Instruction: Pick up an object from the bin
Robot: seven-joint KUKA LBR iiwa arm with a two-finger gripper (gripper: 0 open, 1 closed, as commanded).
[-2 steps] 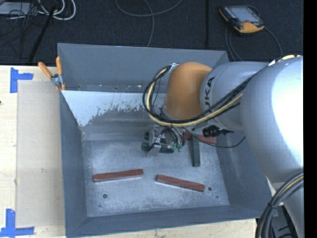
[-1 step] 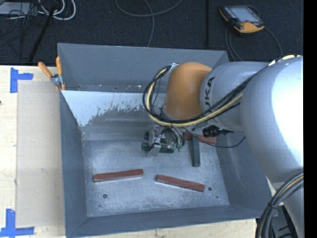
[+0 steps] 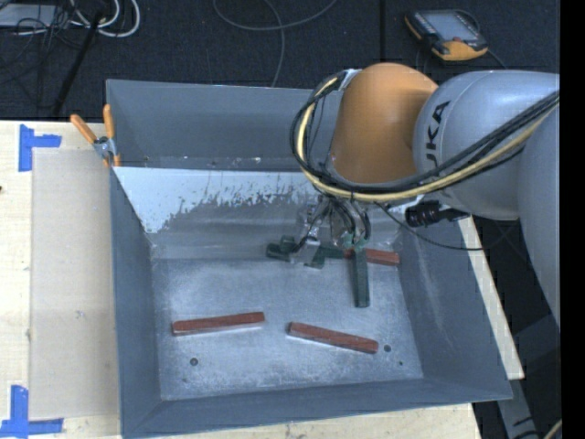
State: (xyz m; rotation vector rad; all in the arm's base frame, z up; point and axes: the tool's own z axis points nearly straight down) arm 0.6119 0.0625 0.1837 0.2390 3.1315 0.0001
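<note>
My gripper [image 3: 300, 252] hangs low at the back of the bin, under the arm's orange cover. A dark green stick lies crosswise at its grey metal finger; the gripper is open and holds nothing. Just right of it lies another dark green stick [image 3: 359, 280], pointing from the gripper toward the front of the bin. A short red-brown stick [image 3: 383, 257] lies crosswise at that green stick's back end, against the right wall. I cannot tell whether the gripper touches either green stick.
Two more red-brown sticks lie flat on the bin floor nearer the front: one at the left [image 3: 218, 323] and one at the middle right [image 3: 333, 337]. The arm and its cables hide the back right corner.
</note>
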